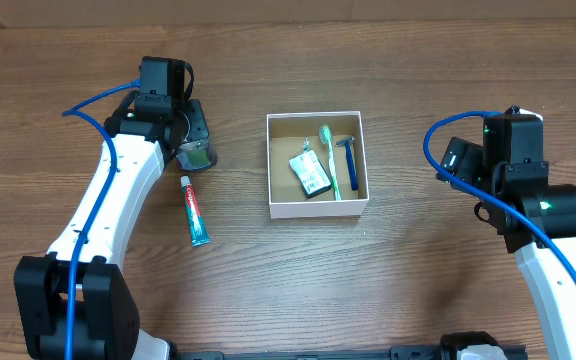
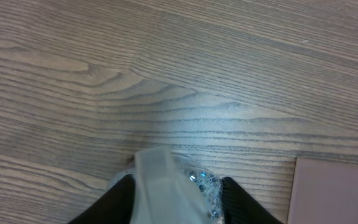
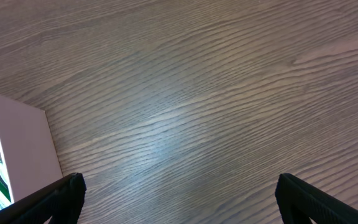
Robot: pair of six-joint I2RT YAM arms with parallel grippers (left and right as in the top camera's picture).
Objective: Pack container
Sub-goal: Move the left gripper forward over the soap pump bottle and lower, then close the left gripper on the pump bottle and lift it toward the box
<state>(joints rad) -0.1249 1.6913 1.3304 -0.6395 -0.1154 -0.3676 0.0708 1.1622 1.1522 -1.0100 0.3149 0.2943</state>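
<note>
wood-grain table (image 1: pixel 418 300) fills every view, and the container (image 1: pixel 315 209) sits at its middle, between the two arms. it already holds a green toothbrush (image 1: pixel 330 160), a blue razor (image 1: pixel 350 165) and a small printed packet (image 1: pixel 310 172), so the packing looks partly done. a toothpaste tube (image 1: pixel 194 210) lies on the wood to the box's left, not yet packed. just above it the left gripper (image 2: pixel 176 202) is closing on a clear wrapped item (image 2: pixel 166 186), one finger on either side. the right gripper (image 3: pixel 179 199) hangs spread wide and empty beside the box.
</note>
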